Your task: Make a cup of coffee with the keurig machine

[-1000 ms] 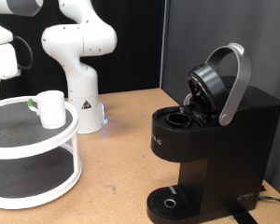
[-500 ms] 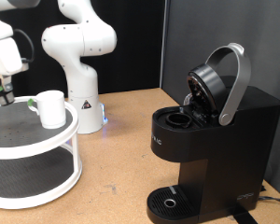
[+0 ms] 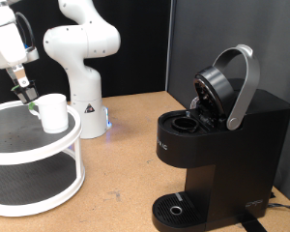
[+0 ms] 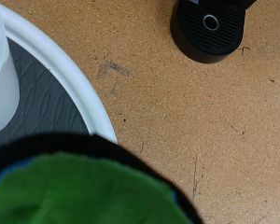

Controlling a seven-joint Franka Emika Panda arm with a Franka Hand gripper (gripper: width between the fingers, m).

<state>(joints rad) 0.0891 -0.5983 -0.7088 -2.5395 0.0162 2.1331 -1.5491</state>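
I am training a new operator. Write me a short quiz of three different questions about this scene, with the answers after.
1. True or false: the lid of the keurig machine is raised.
2. Where does the cup stand?
A. On the drip tray of the machine
B. On the upper shelf of the white two-tier stand
C. On the wooden table
3. Fill the gap: the gripper is beside the ____, at the exterior view's left.

Key
1. True; the lid with its silver handle is tilted up and the pod chamber is open.
2. B
3. cup. The wrist view shows something green close to the camera; whether it is held, I cannot tell.
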